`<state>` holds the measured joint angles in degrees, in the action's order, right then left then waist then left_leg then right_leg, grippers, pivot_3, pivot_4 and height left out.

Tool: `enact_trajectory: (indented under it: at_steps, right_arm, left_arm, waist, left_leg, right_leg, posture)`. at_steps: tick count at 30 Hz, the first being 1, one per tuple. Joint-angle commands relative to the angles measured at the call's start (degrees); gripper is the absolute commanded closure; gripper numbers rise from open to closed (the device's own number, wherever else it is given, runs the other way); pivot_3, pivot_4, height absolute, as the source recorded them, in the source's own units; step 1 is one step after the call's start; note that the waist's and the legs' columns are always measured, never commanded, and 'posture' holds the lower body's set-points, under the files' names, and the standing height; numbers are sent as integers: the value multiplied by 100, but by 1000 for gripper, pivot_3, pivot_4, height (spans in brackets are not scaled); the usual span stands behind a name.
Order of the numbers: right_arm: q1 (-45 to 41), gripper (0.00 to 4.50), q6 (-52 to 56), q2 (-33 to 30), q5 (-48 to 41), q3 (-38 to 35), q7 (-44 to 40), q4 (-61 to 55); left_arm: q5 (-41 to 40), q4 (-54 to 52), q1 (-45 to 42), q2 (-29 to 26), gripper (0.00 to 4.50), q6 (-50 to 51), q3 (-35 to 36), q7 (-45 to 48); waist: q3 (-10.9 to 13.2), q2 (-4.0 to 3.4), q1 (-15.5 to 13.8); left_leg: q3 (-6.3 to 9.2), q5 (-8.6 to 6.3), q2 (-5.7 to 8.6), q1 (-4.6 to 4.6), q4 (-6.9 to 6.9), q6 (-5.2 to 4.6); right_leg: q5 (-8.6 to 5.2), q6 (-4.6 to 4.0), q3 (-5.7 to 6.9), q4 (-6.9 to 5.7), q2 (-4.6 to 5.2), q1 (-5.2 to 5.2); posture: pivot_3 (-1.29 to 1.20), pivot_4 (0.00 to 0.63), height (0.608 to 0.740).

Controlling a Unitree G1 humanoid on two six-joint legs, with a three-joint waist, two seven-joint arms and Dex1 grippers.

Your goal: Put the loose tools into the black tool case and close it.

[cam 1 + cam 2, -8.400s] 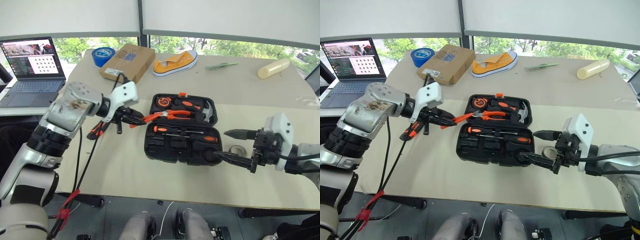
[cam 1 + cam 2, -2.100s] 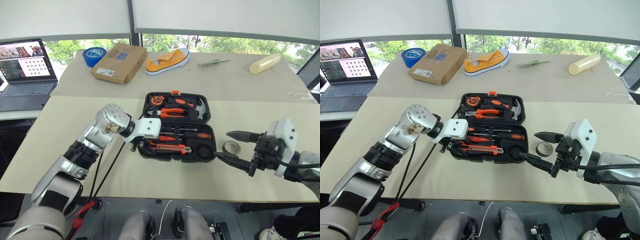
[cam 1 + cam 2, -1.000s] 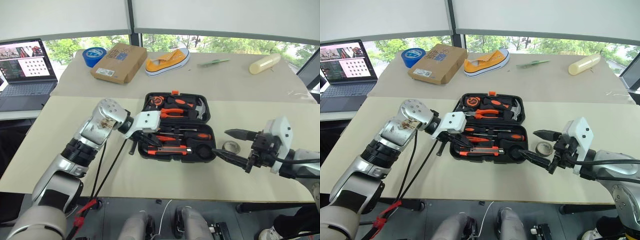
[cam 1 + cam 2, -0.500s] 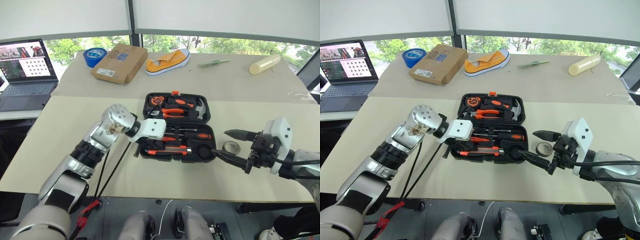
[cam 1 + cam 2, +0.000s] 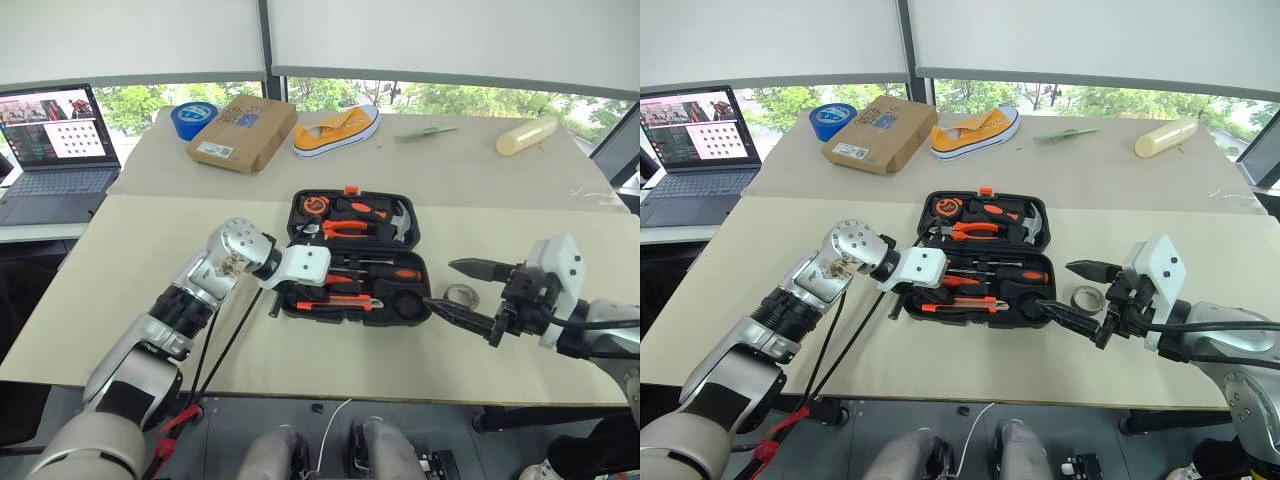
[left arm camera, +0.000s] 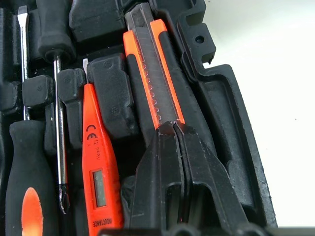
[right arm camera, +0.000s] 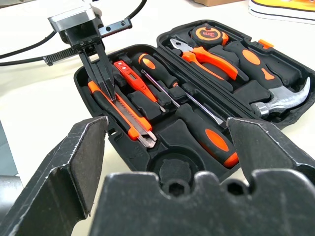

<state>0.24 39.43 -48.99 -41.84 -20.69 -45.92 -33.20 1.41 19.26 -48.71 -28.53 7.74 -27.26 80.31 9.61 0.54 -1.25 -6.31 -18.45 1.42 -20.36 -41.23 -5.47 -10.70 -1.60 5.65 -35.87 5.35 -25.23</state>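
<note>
One loose tape roll (image 5: 461, 295) left on table by tool case (image 5: 352, 252)'s right edge; left gripper (image 7: 106, 81), pinched shut, seating utility knife (image 6: 152, 83) along near edge; right gripper (image 5: 462, 291), spread wide, probably next onto roll.

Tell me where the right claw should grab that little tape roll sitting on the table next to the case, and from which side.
Grip the tape roll across its ring wall, one finger in the centre hole and one outside, coming down from above. It lies flat on the table just right of the black tool case, so its sides look low and hard to pinch from the side. The right claw is open beside it.
</note>
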Motion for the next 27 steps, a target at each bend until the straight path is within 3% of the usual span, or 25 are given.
enact_trajectory:
  at_steps: [1, 6, 9, 14, 19, 27]
  right_arm:
    - [-124, 0, -23, -58, -88, -81, 1, -76]
    - [187, 0, -83, -196, 133, -449, -99, 203]
    - [623, 0, -124, -298, 278, -995, -237, 578]
    - [1376, 0, -236, -352, 514, -1655, -629, 1078]
    - [1357, 0, -533, -468, 854, -1182, -888, 1274]
    - [377, 0, -1059, -502, 1617, 274, -948, 1711]
  left_arm:
    - [-355, -107, -186, 53, 4414, 272, 433, -8]
    - [-1292, -991, -123, -151, 4414, 1189, 1316, -7]
    - [-1866, -1548, -6, -483, 3738, 2182, 1780, -21]
    - [-2896, -2674, 504, -1255, 1989, 3395, 2309, 241]
    - [-3462, -3240, 739, -1378, 162, 3885, 2511, -53]
    - [-3394, -3671, 1057, -1514, 19, 3664, 2297, -296]
  waist:
    - [1, 1, -4]
    - [4, 5, -1]
    - [4, 5, -13]
    - [3, 3, 31]
    - [4, 3, 40]
    - [4, 3, 57]
  left_leg:
    - [-1, 0, 0, -4, 0, 0]
    - [0, 1, 1, -64, -11, -1]
    - [0, 1, 2, -88, -28, -1]
    - [0, 1, 2, -82, -27, 0]
    - [1, 1, 1, -77, -32, 1]
    - [-1, 1, 1, -68, -29, 6]
  right_leg:
    - [0, 0, 0, 0, 0, -3]
    - [3, -4, 5, -5, 0, -59]
    - [4, -4, 15, -12, 0, -80]
    - [0, 1, 17, -13, -3, -73]
    - [-13, 23, 9, -10, -3, -64]
    - [-2, 1, 5, -13, -6, -60]
  posture:
    - [0, 150, 731]
    - [0, 150, 731]
    - [0, 150, 731]
    - [0, 150, 731]
    - [0, 150, 731]
    - [0, 150, 731]
